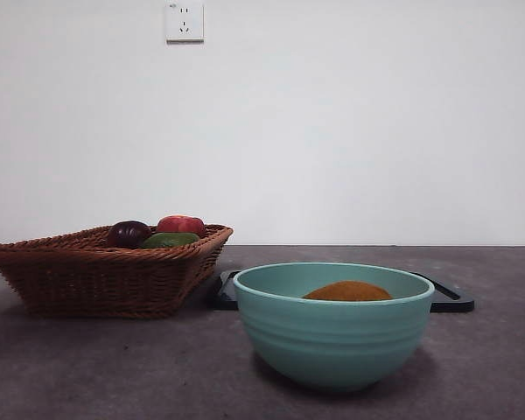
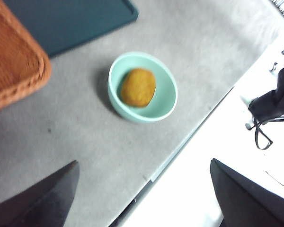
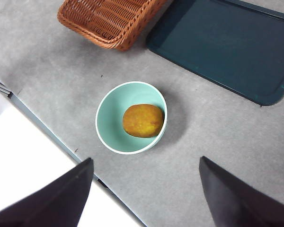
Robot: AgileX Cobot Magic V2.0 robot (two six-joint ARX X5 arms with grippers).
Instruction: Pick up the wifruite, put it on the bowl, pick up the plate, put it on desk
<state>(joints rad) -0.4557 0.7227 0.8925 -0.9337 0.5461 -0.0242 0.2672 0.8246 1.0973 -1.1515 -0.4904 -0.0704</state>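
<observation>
1. Resting inside the teal-green bowl (image 1: 332, 328) is the brown kiwifruit (image 1: 348, 291), lying on the bowl's bottom with its top showing just above the pale rim in the front view.
2. The bowl stands upright on the dark grey desk (image 1: 87, 367), near the desk's front edge.
3. A dark tray (image 1: 451, 300) lies flat on the desk just behind the bowl, apart from it; nothing is on the part of it that shows.
4. A brown wicker basket (image 1: 96, 276) sits beside the tray and holds a dark purple fruit (image 1: 128, 234), a red fruit (image 1: 181, 225) and a green one (image 1: 169, 240).
5. The left gripper (image 2: 142, 198) hangs high above the desk's edge with its jaws spread wide, holding nothing.
6. The right gripper (image 3: 144, 194) hangs likewise high over the bowl's side of the desk, jaws wide apart and empty.
7. A wall socket (image 1: 185, 22) is on the white wall behind.
</observation>
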